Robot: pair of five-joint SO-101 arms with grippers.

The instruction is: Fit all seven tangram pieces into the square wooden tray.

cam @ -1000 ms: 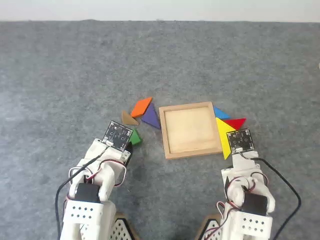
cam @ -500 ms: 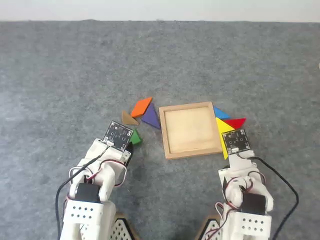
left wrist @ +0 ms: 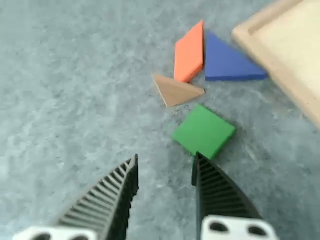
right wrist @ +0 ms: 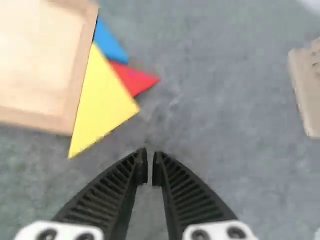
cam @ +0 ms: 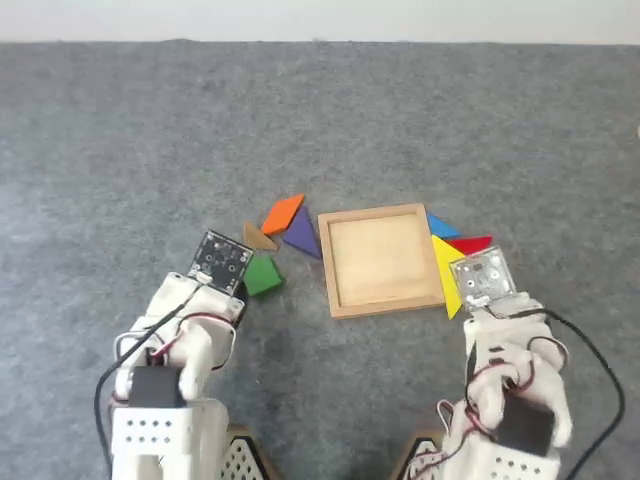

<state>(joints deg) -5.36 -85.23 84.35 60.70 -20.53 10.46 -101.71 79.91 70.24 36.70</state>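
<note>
Seven pieces counted, all outside the tray (cam: 385,305), which lies bare-floored on the grey surface (cam: 150,130).

Item 1, group on the left arm's side of the tray: orange parallelogram (cam: 283,213), violet triangle (cam: 300,233) touching the tray's edge, small brown triangle (cam: 259,238), green square (cam: 263,274) a little apart from the others.

Item 2, group on the right arm's side: blue triangle (cam: 441,226), red triangle (cam: 468,244), large yellow triangle (cam: 445,272) lying along the tray's rim.

Item 3, left gripper (left wrist: 165,162): released, jaws apart and holding nothing, low over the surface just short of the green square.

Item 4, right gripper (right wrist: 150,155): clenched on nothing, pointing at bare surface near the yellow triangle's free corner.

Step in hand, as I judge it: the very first pick, with no piece placed yet. The green square is my likeliest candidate. The next move calls for bringing the left jaws forward to straddle it across two flat sides, then closing. The right jaws would need to part before they can be of any use.

Doubtful or hidden:
- From above, both grippers sit under their wrist boards.
- I cannot tell whether the yellow triangle rests on the rim or merely abuts it.
- The blue triangle is partly tucked behind the yellow one and the tray corner.
- A tan slab (right wrist: 305,95) is cut off at the right wrist view's edge; I cannot identify it.
</note>
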